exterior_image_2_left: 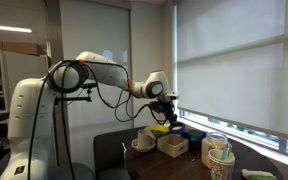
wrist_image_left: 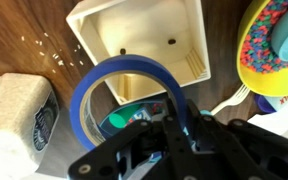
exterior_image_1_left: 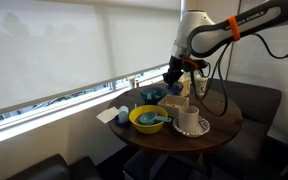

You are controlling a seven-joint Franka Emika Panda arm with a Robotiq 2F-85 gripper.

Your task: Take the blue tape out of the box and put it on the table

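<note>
1. Wrist view: the blue tape (wrist_image_left: 127, 88) is up in front of the camera. It is a ring seen near face-on, hanging over the near edge of the box (wrist_image_left: 144, 42).
2. The fingers (wrist_image_left: 176, 120) are clamped on the ring's near wall at lower right. One dark finger sits inside the loop.
3. The wrist view looks straight down into the box. It shows a pale floor with two small dark spots.
4. Only the wrist view shows the bowl (wrist_image_left: 271, 48) up close, with a yellow rim, speckled multicolour contents and a blue item on top. A clear labelled jar of beige stuff lies to the left on the wood-grain desk (wrist_image_left: 24, 28).
5. In both exterior views the tape is small but visible in the fingers. The fingers (exterior_image_1_left: 173, 74) hang above the desk (exterior_image_1_left: 222, 132), over the box (exterior_image_1_left: 176, 104), and are clear of it.
6. An exterior view gives the layout: the yellow bowl (exterior_image_1_left: 149, 119) is just beside the white cup (exterior_image_1_left: 191, 121) on its saucer, with the box behind them.
7. In an exterior view the arm (exterior_image_2_left: 94, 68) reaches across from its white base. The fingers (exterior_image_2_left: 164, 108) are above the box (exterior_image_2_left: 172, 146), which sits on the desk (exterior_image_2_left: 134, 166).
</note>
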